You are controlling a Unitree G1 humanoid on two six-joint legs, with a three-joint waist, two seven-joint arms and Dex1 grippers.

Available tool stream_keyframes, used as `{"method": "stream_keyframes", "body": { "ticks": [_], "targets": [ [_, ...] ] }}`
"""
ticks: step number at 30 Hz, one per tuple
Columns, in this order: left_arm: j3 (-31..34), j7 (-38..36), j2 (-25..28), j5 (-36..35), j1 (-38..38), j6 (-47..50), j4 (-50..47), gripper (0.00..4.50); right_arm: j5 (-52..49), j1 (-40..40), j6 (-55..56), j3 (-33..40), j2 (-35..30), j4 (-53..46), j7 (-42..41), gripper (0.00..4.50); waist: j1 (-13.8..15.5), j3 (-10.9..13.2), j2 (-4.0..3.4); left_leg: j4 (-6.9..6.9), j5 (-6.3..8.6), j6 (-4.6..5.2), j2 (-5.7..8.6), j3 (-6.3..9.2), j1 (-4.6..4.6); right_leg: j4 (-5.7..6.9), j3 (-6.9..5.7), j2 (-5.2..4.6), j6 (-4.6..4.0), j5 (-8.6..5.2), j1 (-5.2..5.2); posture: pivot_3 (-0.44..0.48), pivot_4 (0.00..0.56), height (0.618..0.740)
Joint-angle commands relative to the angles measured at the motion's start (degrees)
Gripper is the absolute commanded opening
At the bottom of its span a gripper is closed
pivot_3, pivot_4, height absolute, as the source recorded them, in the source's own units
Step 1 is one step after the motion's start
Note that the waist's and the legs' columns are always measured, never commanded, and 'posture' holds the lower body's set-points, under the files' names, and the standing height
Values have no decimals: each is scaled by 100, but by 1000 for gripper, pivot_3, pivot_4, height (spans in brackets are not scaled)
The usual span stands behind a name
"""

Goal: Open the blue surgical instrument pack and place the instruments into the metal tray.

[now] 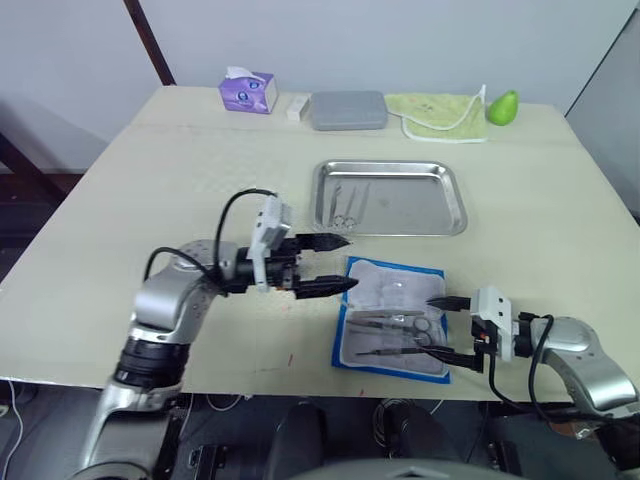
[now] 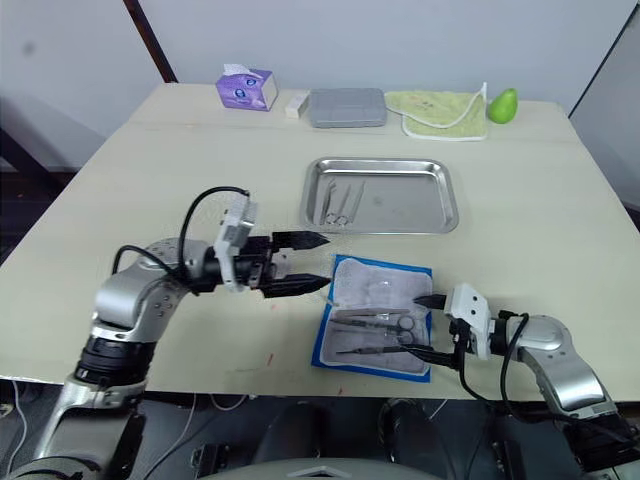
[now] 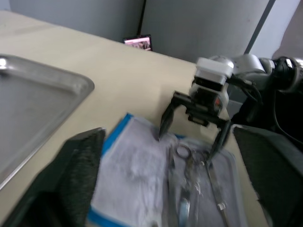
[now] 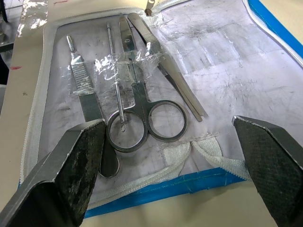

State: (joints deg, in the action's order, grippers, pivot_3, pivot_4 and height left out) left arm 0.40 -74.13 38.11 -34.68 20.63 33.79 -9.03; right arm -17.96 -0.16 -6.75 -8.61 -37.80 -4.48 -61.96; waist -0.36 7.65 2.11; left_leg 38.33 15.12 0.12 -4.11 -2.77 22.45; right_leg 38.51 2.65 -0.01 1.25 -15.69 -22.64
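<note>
I see the blue pack [image 1: 392, 318] lying open at the table's near edge, just near of the metal tray [image 1: 390, 197], with most instruments [image 4: 128, 90] on its clear inner face and a few in the tray. My left gripper [image 1: 335, 262] hovers released at the pack's far-left corner. My right gripper [image 1: 447, 327] sits spread at its right edge, grasping nothing.

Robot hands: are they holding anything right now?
No. The left end effector and right end effector are both open and empty; the scissors lie in the pack.

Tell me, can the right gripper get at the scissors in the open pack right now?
Probably yes: the right gripper is open, just short of the scissors, with nothing between; tape across the blades might hold them.
</note>
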Motion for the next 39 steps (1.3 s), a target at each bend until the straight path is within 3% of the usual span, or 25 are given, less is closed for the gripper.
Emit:
{"method": "stream_keyframes", "body": {
  "ticks": [1, 6, 16, 23, 28, 29, 31, 32, 34, 39],
  "targets": [
    [456, -529, 522, -128, -416, -342, -159, 4482, 194, 335, -217, -135, -71, 423, -21, 4500, -1, 2, -1, 0, 0, 0, -1, 0, 0, 0, 0, -1, -1, -1, -1, 0, 150, 738],
    [842, -993, 1134, -30, -1009, -840, 142, 4482, 139, 343, -86, -85, -98, 477, -150, 4500, 45, 9, -7, 0, 0, 0, -6, 0, 0, -2, -3, -4, -7, -5, -5, 0, 150, 738],
    [821, -1178, 1284, 2, -1152, -1217, 261, 4482, 85, 270, 265, -7, -107, 651, -542, 4500, 118, 18, -17, -1, 0, 1, -8, -8, 3, -6, -2, -4, -8, -6, -6, 0, 150, 738],
    [216, -726, 1010, 600, -754, -1524, -53, 4482, 161, 211, 345, -36, -56, 711, -532, 4500, 123, 21, -20, 0, 0, 1, -7, -10, 5, -5, -1, -2, -7, -5, -6, 0, 150, 738],
    [-537, -280, 614, 842, -162, -1051, -194, 4482, 191, 203, 326, -52, -28, 681, -481, 4500, 125, 19, -17, 0, 0, 1, -6, -10, 5, -5, 0, 1, -7, -4, -6, 0, 150, 738],
    [-722, -172, 475, 920, -37, -981, -202, 3948, 186, 209, 316, -41, -16, 675, -459, 4500, 119, 19, -17, 1, 0, 1, -4, -7, 5, -3, -2, 2, -4, -2, -5, 0, 150, 738],
    [-995, -10, 279, 1033, 165, -812, -192, 3351, 196, 213, 297, -46, -11, 647, -428, 4500, 112, 19, -17, 2, 0, 1, -4, -8, 5, -2, 0, 5, 1, 1, -5, 0, 150, 738],
    [-1182, 87, 170, 1146, 284, -729, -154, 2669, 185, 228, 283, -38, -4, 632, -410, 4500, 111, 19, -17, 1, 0, 1, -4, -9, 5, -2, 1, 6, 10, 6, -5, 0, 150, 738],
    [-1480, 212, -20, 1337, 487, -628, -67, 1781, 199, 259, 281, -47, -14, 595, -391, 4500, 111, 19, -17, 1, 0, 1, -4, -8, 6, -2, 1, 8, 12, 7, -6, 0, 150, 738],
    [-1891, 388, -348, 1556, 724, -477, -24, 1781, 192, 333, 247, -56, -21, 496, -328, 4500, 112, 19, -18, 1, 0, 1, -5, -6, 6, -2, 1, 11, 12, 7, -6, 0, 150, 738]
  ]
}}
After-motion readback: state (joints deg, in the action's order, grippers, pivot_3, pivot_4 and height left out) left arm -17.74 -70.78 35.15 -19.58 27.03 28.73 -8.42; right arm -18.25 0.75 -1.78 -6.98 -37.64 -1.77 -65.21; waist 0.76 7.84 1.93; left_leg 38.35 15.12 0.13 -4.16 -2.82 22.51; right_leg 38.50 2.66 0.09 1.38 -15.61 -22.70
